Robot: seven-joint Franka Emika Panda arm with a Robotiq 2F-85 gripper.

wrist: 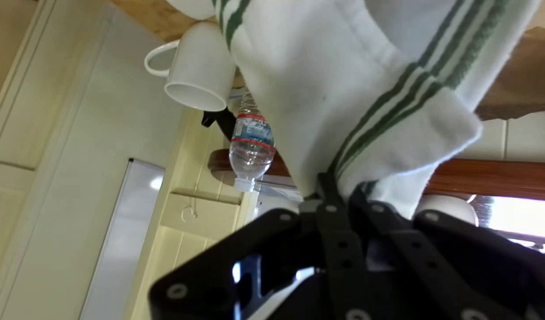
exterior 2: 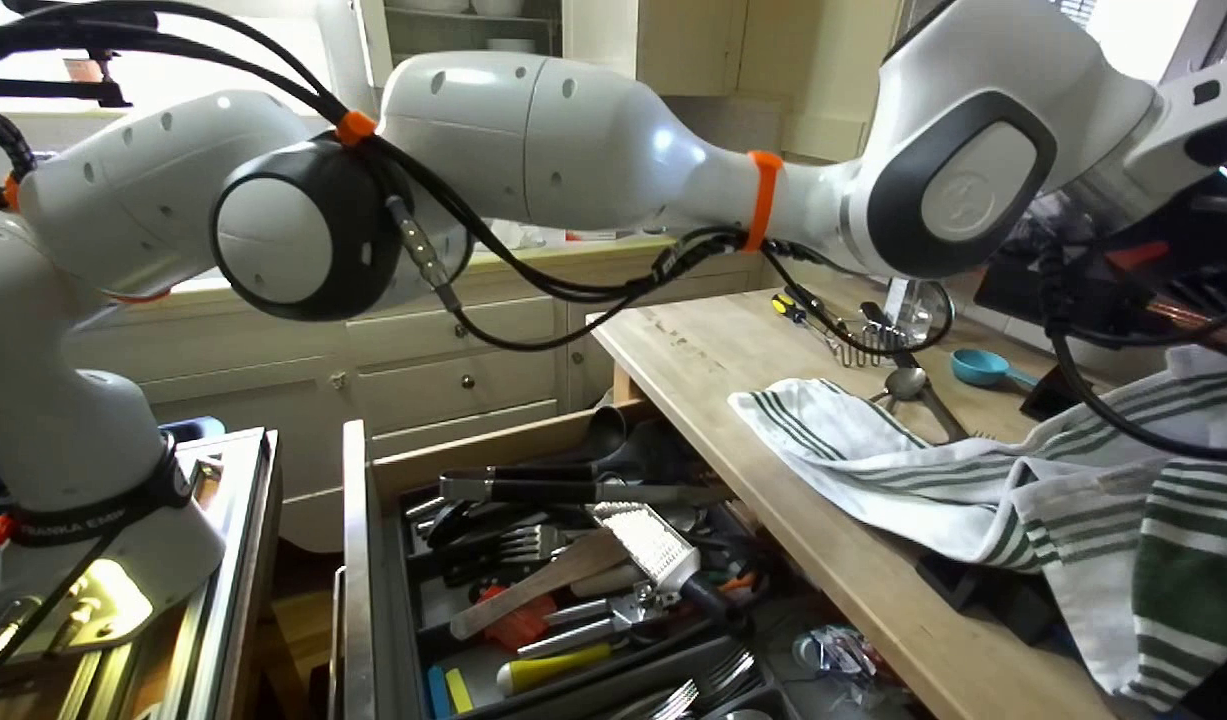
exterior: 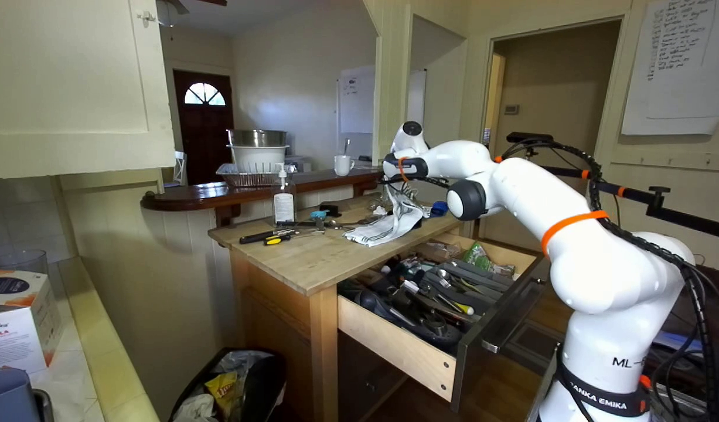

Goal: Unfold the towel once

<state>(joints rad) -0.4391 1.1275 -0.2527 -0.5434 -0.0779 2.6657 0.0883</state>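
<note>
The towel is white with thin dark green stripes, limp and creased. Part of it lies on the wooden counter and part hangs upward toward my gripper. In an exterior view the towel spreads along the counter edge, with a folded corner hanging down at the right. In the wrist view, which stands upside down, the towel runs into the fingertips of my gripper. The gripper is shut on it and holds it raised above the counter. The arm's wrist and cables largely hide the gripper in the first exterior view, and it is out of frame in the second.
An open drawer full of utensils juts out below the counter. A yellow-and-black tool, a pump bottle and a teal scoop stand or lie near the towel. A raised ledge holds a white mug.
</note>
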